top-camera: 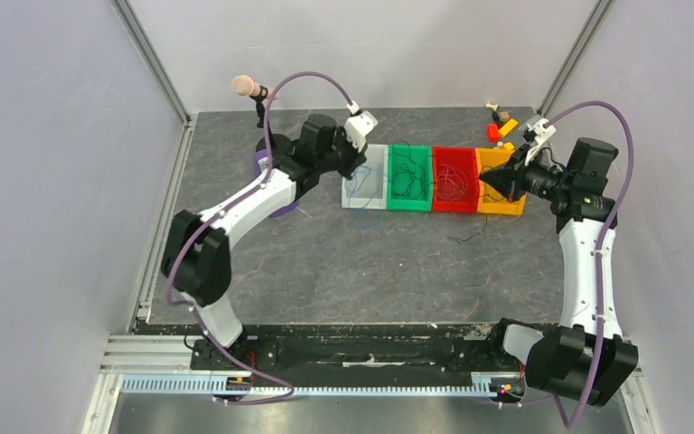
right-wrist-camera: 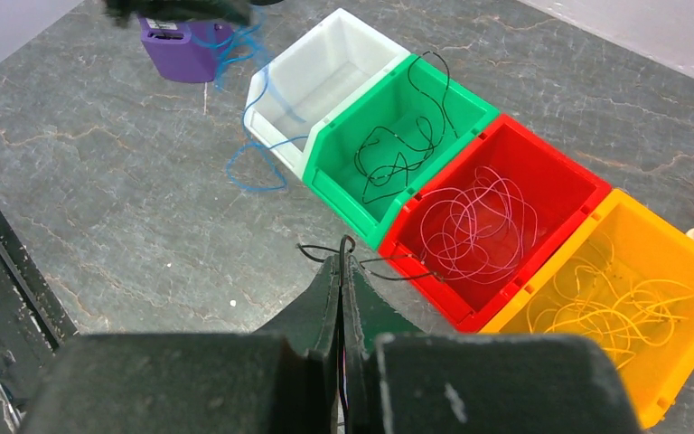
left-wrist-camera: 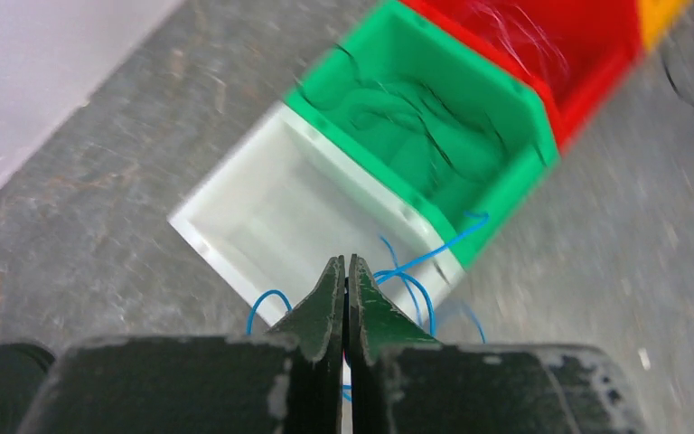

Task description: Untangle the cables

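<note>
Four open plastic bins (top-camera: 433,181) stood in a row on the grey mottled bench (top-camera: 370,271): a white bin (top-camera: 364,204), a green bin (top-camera: 411,206) holding a thin black cable (right-wrist-camera: 398,149), a red bin (top-camera: 454,208) holding a pale pink cable (right-wrist-camera: 479,221), and an orange bin (top-camera: 501,210) holding a yellow cable (right-wrist-camera: 610,303). We saw the left pincer (left-wrist-camera: 345,262) clamped tight on a thin blue cable (left-wrist-camera: 443,244) trailing over the white bin's near wall. The right pincer (right-wrist-camera: 342,262) was fully closed too, and it gripped a second black cable (top-camera: 466,238).

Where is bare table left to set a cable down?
Widest bare patch: the table from the bin row to its near edge, with a black cable hanging over it from the right pincer. Crowded by the white bin, where the blue cable spills.
</note>
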